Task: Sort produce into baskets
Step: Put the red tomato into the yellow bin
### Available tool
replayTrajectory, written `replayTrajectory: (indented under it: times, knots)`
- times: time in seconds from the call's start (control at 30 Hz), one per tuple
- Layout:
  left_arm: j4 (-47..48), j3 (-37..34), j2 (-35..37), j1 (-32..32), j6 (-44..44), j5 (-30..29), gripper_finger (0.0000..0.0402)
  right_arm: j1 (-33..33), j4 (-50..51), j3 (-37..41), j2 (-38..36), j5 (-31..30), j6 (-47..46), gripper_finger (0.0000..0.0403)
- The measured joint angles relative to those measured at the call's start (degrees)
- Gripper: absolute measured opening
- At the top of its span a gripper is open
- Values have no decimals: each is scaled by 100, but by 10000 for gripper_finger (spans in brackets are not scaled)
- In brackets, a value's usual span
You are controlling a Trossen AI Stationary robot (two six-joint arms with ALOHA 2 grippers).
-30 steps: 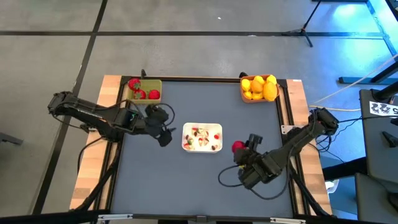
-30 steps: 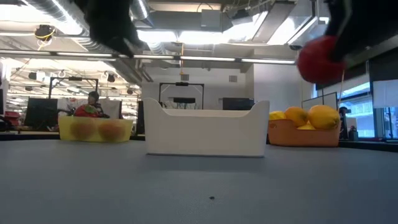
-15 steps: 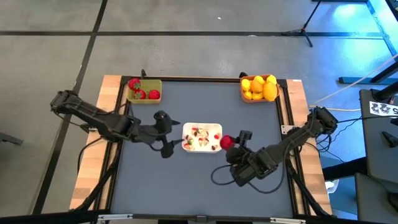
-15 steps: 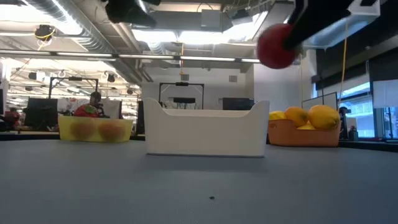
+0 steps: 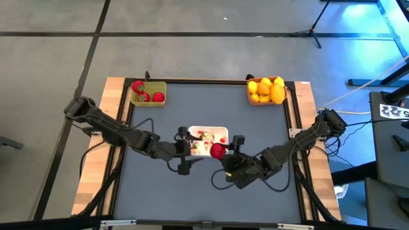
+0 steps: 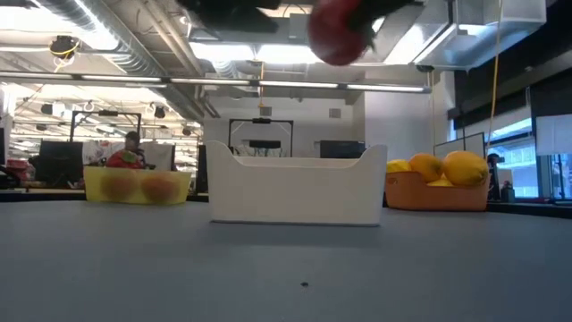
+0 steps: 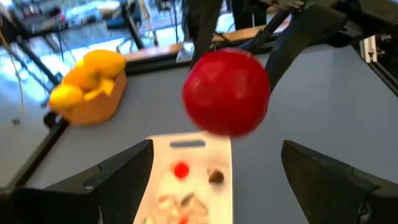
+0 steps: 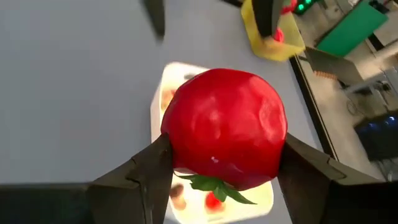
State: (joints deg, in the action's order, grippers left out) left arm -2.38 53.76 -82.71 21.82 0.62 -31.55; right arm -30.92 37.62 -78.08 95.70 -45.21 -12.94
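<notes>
Table (image 5: 160, 191): dark grey top with wooden edge strips, carrying both arms and all items.
Left arm (image 5: 115, 131): reached from the left edge toward the table's middle.
Right arm (image 5: 287, 147): reached from the right edge toward the middle.
White tray (image 5: 220, 132): lay flat at mid-table, holding small scraps; partly covered by both grippers in the high view.
Orange basket (image 5: 250, 97): sat at the far right corner, filled with yellow and orange fruits (image 5: 268, 88).
Yellow-green basket (image 5: 148, 102): sat at the far left corner, held red strawberries (image 5: 147, 94).
Left gripper (image 5: 186, 153): hovered at the tray's left end, jaws spread wide, nothing between them; pointed at the red fruit.
Right gripper (image 8: 217, 180): raised over the tray's near edge, jaws pinching the red fruit from both sides.
Red fruit (image 5: 217, 151): round, green leaf underneath, held clear of the table, just beside the left gripper.
</notes>
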Motion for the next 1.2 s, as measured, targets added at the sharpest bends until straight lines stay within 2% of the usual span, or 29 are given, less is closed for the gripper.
replayTrajectory:
  times: [0.23,0.33,0.47,0.57,0.77,0.93,1.07,1.2]
  knots:
    - [-1047,0,-475,75,-765,-18,349,267,-812,0,-2,424,581,230]
    - [-1111,0,-505,72,-813,9,349,333,-1088,0,-7,770,803,230]
    - [-1116,0,-503,84,-677,18,347,324,-1427,0,-9,887,1143,230]
    - [-1116,0,-499,102,-620,22,330,326,-1515,0,-9,988,1264,230]
    - [-1096,0,-500,150,-513,0,263,371,-1502,0,-9,1129,1274,230]
    - [-1070,0,-500,151,-438,17,261,359,-1546,0,-9,1172,1189,232]
    - [-1045,0,-497,153,-323,66,261,359,-1592,-6,-9,1187,1029,260]
    - [-1054,8,-459,151,-238,30,262,361,-1027,-362,-9,1190,775,310]
